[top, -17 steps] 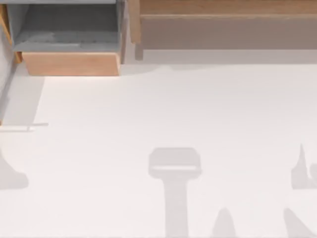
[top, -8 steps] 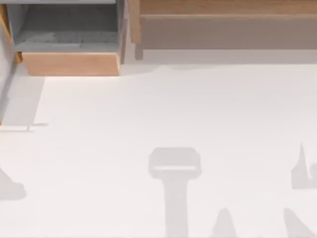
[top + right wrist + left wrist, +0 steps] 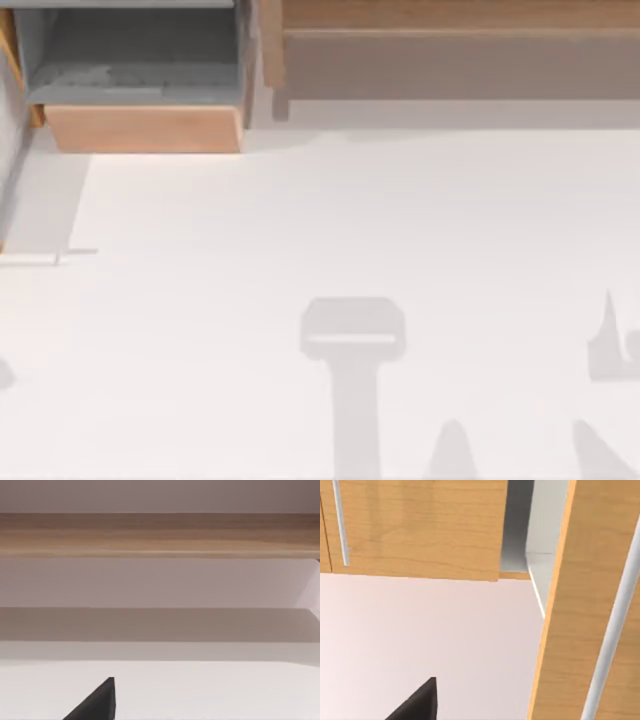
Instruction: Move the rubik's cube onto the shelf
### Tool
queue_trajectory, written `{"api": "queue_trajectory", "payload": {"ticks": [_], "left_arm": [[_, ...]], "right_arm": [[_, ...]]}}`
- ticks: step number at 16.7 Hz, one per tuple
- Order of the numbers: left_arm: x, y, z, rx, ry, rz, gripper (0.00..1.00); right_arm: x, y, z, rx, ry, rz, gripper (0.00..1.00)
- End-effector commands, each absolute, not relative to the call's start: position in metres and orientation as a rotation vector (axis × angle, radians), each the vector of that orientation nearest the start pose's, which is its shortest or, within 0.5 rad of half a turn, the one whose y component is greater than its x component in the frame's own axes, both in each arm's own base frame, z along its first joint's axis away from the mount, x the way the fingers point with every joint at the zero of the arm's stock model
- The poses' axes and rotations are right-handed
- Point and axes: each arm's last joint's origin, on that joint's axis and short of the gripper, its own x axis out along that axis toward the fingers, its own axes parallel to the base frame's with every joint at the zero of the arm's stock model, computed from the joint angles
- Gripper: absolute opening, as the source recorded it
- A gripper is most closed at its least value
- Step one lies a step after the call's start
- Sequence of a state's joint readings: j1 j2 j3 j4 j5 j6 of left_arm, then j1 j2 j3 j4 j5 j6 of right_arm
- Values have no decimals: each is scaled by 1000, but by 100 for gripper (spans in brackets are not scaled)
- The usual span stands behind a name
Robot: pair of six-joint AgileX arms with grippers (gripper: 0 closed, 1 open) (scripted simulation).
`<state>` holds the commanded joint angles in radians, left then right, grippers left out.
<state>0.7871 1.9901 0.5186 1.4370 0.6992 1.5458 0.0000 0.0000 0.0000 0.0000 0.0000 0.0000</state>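
As seen from above, the shelf [image 3: 460,15] runs along the upper right of the frame, its grey-brown front face below the ledge and its side post [image 3: 270,50] at its left end. Left of the post, in the upper left, stands a grey-lined wooden box [image 3: 140,128]. Soft grey shadows [image 3: 352,330] lie on the white table [image 3: 350,220] in the lower half.

In the left wrist view, a dark tip of the left gripper [image 3: 417,706] sits at the lower edge, before wooden panels with thin metal handle bars [image 3: 340,525]. In the right wrist view, a dark tip of the right gripper [image 3: 95,704] sits low, with the shelf [image 3: 160,535] across the upper frame.

I cannot tell whether either gripper is spread or pressed together, nor where the rubik's cube is.
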Motion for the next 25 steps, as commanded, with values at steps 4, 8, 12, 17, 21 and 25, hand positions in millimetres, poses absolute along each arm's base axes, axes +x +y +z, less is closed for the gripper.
{"api": "queue_trajectory", "payload": {"ticks": [4, 8, 12, 17, 21, 25], "left_arm": [[239, 255, 121, 1368, 237, 214, 100], [262, 300, 154, 1137, 349, 309, 100], [301, 323, 195, 850, 440, 338, 100], [361, 311, 234, 456, 595, 302, 100], [405, 273, 247, 171, 781, 257, 100], [437, 224, 246, -41, 999, 236, 100]], "right_arm": [[106, -1, 160, 0, 0, 0, 100], [106, -1, 160, 0, 0, 0, 100], [106, -1, 160, 0, 0, 0, 100], [106, -1, 160, 0, 0, 0, 100], [106, -1, 160, 0, 0, 0, 100], [106, -1, 160, 0, 0, 0, 100]]}}
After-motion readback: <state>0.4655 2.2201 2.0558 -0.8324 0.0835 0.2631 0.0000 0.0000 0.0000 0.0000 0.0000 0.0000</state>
